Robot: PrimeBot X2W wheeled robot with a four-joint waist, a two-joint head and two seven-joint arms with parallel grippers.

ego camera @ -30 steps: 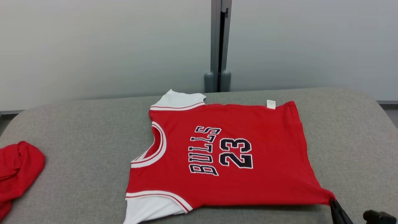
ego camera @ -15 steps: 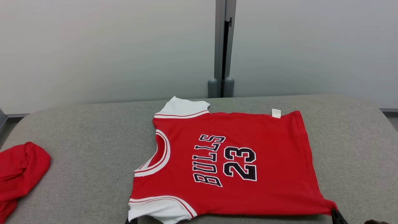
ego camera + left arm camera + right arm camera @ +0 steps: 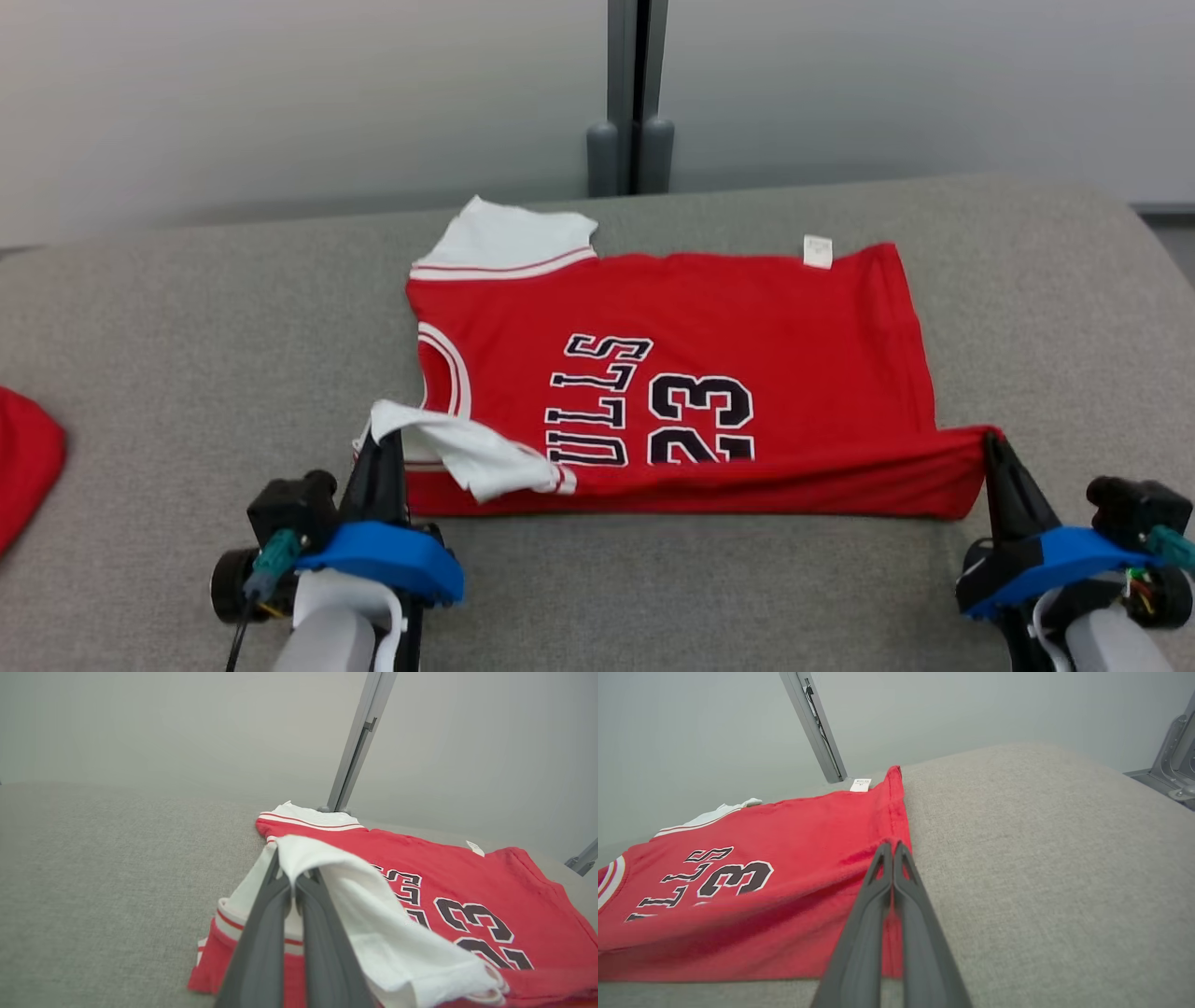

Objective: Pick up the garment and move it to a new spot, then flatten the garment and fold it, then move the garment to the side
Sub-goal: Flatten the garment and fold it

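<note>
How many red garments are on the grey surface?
2. The jersey spread in the middle; a red garment at the head view's left edge, cut off by the frame; others may lie beyond.

The left gripper point(image 3: 294, 882) has its two dark fingers pressed together on the near white sleeve point(image 3: 373, 924) of a red basketball jersey point(image 3: 420, 858). The sleeve is held up so that the cloth drapes over the fingertips and falls back across the chest. The jersey lies on a grey fabric-covered surface point(image 3: 117, 868), with a black number 23 point(image 3: 481, 928) showing beside the sleeve. A small white label point(image 3: 475, 848) sticks out at its far edge, and a grey metal post point(image 3: 357, 746) rises against the pale wall behind
</note>
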